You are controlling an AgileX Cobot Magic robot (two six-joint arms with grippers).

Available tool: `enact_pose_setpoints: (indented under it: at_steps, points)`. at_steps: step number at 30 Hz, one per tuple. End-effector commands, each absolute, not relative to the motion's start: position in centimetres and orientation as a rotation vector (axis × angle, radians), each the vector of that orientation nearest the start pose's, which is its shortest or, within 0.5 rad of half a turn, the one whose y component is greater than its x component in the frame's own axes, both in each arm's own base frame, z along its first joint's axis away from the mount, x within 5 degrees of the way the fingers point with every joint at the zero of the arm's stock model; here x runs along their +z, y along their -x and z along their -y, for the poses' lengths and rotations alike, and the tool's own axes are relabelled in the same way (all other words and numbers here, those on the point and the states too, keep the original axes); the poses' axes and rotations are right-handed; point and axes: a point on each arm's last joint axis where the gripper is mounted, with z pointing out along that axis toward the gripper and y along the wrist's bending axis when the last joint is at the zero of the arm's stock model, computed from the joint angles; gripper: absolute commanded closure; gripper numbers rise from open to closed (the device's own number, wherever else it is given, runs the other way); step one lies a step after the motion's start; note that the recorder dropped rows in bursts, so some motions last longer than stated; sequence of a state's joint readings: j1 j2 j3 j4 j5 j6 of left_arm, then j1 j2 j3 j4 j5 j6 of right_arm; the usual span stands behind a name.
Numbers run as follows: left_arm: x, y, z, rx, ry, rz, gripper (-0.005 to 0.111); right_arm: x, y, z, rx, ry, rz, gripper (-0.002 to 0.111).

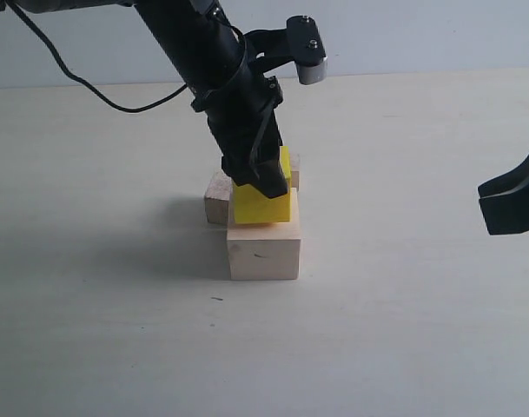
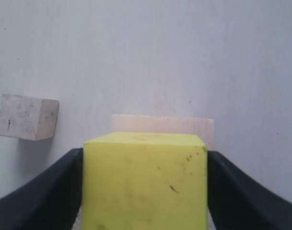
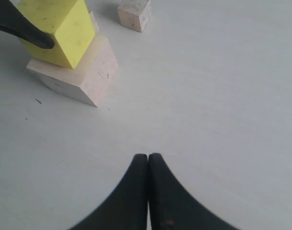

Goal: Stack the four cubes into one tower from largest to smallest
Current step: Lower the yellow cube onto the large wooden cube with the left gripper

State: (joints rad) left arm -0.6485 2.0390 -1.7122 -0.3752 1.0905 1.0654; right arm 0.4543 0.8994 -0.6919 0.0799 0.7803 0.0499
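Observation:
My left gripper (image 1: 262, 187) is shut on the bright yellow cube (image 1: 264, 207), its black fingers (image 2: 59, 187) pressing both sides of the yellow cube (image 2: 145, 182). That cube's underside meets the top of the large pale wood cube (image 1: 264, 250); I cannot tell whether it rests fully. A bare wood cube (image 1: 217, 198) stands on the table just left of them. Another small wood cube (image 1: 294, 171) peeks out behind the yellow one. My right gripper (image 1: 507, 204) hangs shut and holding nothing at the right, away from the cubes; its tips (image 3: 148, 158) touch.
A black cable (image 1: 99, 91) trails over the pale table behind the left arm. In the right wrist view a small wood cube (image 3: 134, 13) stands apart, beyond the pale cube (image 3: 78, 72).

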Motion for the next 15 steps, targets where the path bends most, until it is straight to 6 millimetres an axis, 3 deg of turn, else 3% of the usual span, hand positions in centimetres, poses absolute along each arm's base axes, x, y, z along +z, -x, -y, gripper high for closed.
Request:
enact_pose_setpoints:
  at_steps: [1,15]
  points:
    - [23.58,-32.56,28.74,0.534,2.405,2.427,0.107,28.92,-14.42,-7.59,0.308,0.457,-2.434,0.108]
    - [23.55,-32.11,28.43,0.537,2.421,2.418,0.107,28.92,-14.42,-7.59,0.308,0.457,-2.434,0.108]
